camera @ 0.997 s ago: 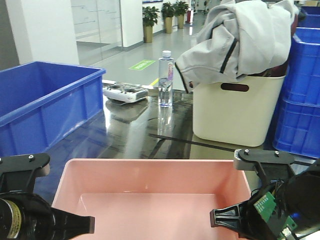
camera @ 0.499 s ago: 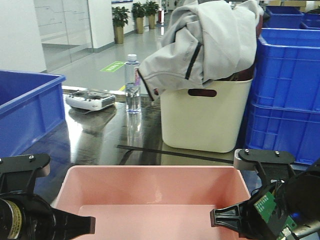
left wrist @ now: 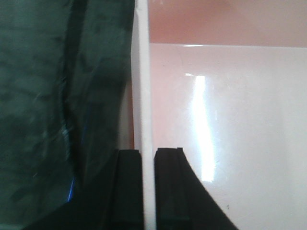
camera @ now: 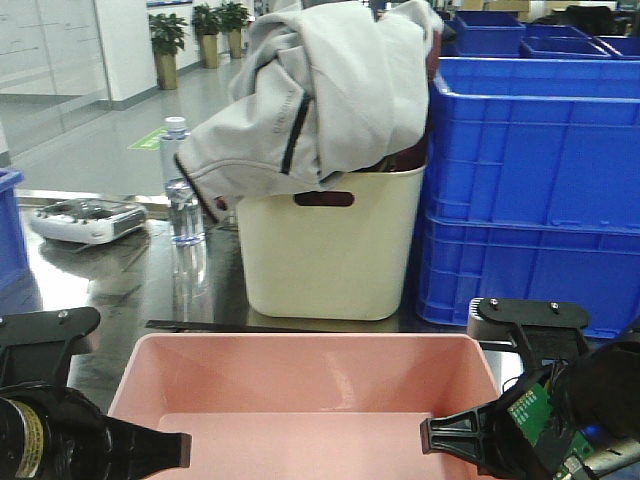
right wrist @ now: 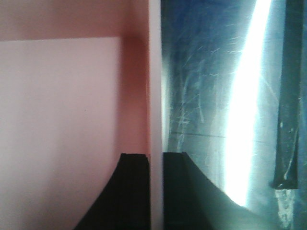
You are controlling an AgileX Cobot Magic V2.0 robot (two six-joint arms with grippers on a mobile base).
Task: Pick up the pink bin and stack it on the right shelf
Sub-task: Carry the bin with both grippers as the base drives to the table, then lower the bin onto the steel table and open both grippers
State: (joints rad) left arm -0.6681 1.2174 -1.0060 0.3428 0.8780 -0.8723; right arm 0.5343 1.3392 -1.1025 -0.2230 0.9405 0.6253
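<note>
Shelf (camera: 120,278): steel deck, mirror-bright, one black tape line (camera: 220,325) across it. It bore all items below, the bin perhaps excepted.

Bin (camera: 300,365): pink, shallow, wide, empty. It was held between the two pincers at the near edge of the deck, on the near side of the tape; whether it rested there or hung just clear could not be told. Judged light and fairly stiff, though the thin sloping walls probably flexed under a pinch. Glossy plastic, likely slippery. Best hold was the two short end walls below the rolled rim, as taken. Left pincer (left wrist: 147,153) was clamped narrow on the left wall, one finger inside and one outside. Right pincer (right wrist: 156,155) held the right wall likewise.

Crates (camera: 530,200): blue, stacked, far right, just beside the tub.

Tub (camera: 330,250): cream, slot handle, directly beyond the bin. Judged the main obstacle to any push forward.

Jacket (camera: 310,100): grey, heaped over the tub, drooping down its left side.

Bottle (camera: 180,200): clear, upright, left of the tub.

Controller (camera: 85,220): white, far left.
</note>
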